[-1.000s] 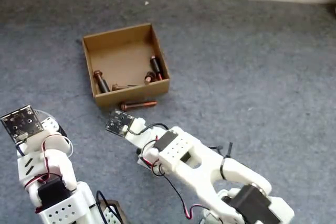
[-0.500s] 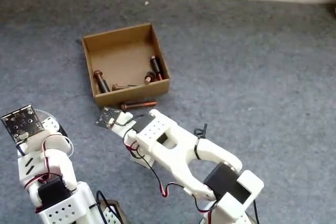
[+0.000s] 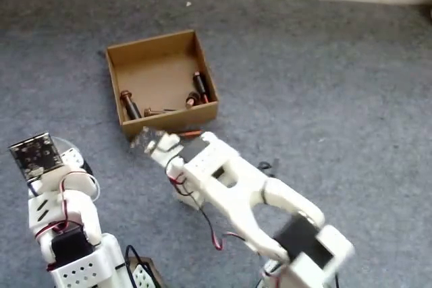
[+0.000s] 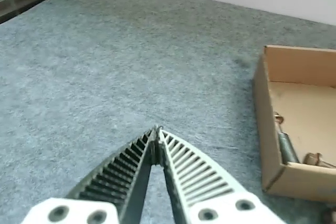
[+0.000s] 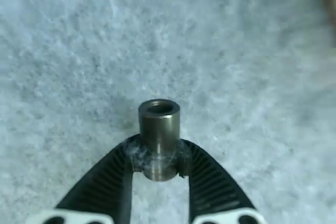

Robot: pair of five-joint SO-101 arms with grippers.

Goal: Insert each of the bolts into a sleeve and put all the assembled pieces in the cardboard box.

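Right gripper [image 5: 157, 153] is clamped on a short dark grey metal sleeve [image 5: 159, 121], hollow end facing up, above the grey carpet [image 5: 79, 51]. In the high view the right arm's wrist is blurred, just in front of the open brown cardboard box [image 3: 158, 72], and its fingers are hidden. A copper-coloured bolt [image 3: 192, 132] lies on the carpet by the box's front wall, mostly covered by that arm. Several bolt pieces [image 3: 129, 104] lie in the box; whether sleeved is hard to tell. Left gripper [image 4: 156, 135] has its fingers pressed together, empty, near the box, which the left wrist view cuts off.
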